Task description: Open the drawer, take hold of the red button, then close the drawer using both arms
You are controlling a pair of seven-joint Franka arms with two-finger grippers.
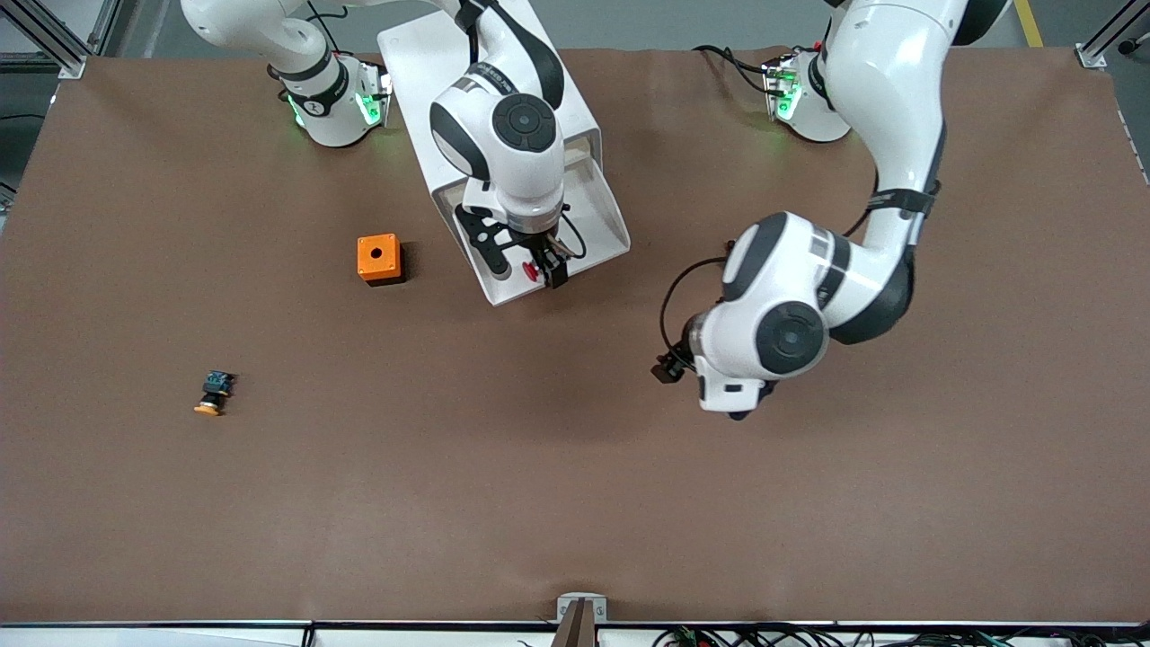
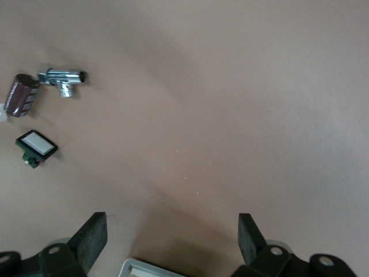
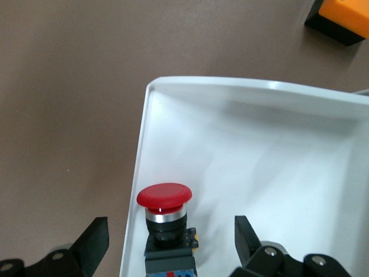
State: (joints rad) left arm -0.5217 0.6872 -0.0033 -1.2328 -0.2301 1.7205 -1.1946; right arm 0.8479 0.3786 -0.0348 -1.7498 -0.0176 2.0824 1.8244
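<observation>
The white cabinet lies on the table with its drawer pulled out. The red-capped button sits in the drawer against a side wall; the right wrist view shows it on its dark body. My right gripper is open, low over the drawer, with the button between its fingers without touching. One finger is outside the drawer wall, the other inside. My left gripper is open and empty over bare table, toward the left arm's end, nearer the front camera than the drawer.
A small orange box with a round hole stands beside the cabinet toward the right arm's end. A yellow-orange-capped button lies nearer the front camera. The left wrist view shows a chrome fitting, a dark cylinder and a small white-faced switch.
</observation>
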